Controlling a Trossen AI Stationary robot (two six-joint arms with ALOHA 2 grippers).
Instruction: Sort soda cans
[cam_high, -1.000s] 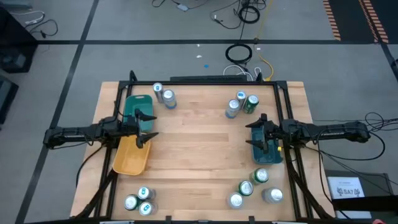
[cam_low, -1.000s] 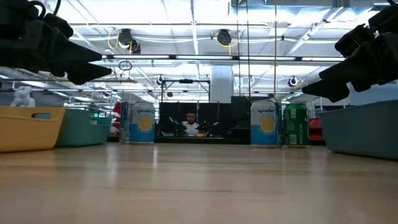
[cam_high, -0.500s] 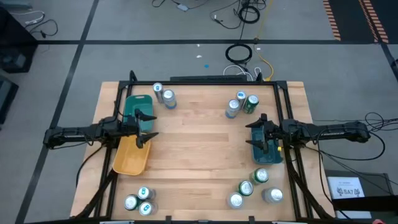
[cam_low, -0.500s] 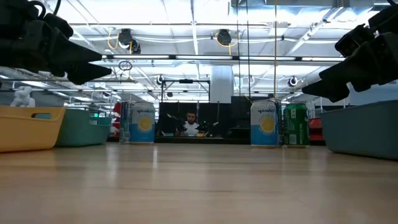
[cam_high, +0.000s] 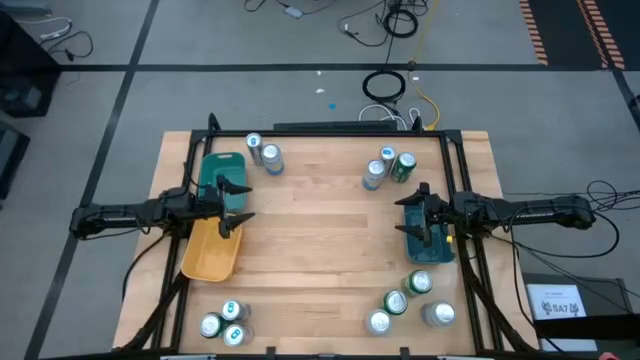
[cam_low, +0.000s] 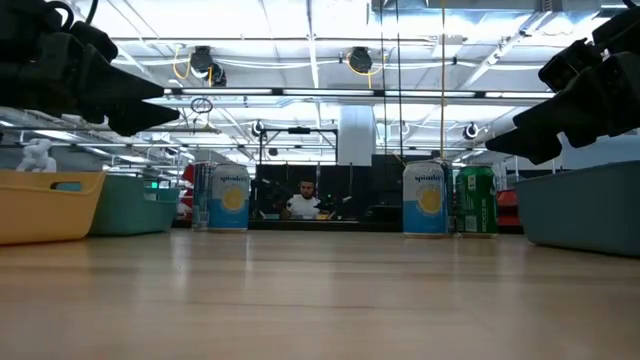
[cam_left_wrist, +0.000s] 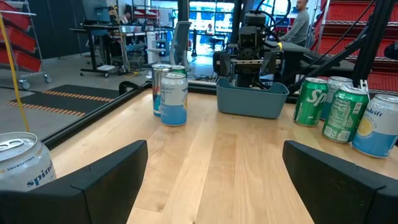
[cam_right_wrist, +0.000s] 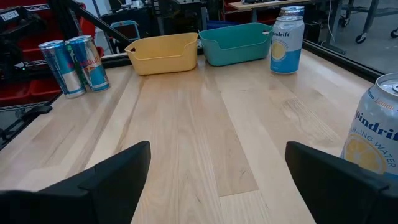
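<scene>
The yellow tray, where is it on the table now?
In the high view, the yellow tray lies at the table's left edge, touching the teal tray beyond it. The open left gripper hovers where they meet.

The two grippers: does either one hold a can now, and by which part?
Nothing is held. The left gripper and the right gripper are both open and empty, above the trays.

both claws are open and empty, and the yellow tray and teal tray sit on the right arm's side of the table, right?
Not quite. The yellow tray and teal tray sit on the left arm's side, as the high view shows. The left claw and right claw are open and empty.
</scene>
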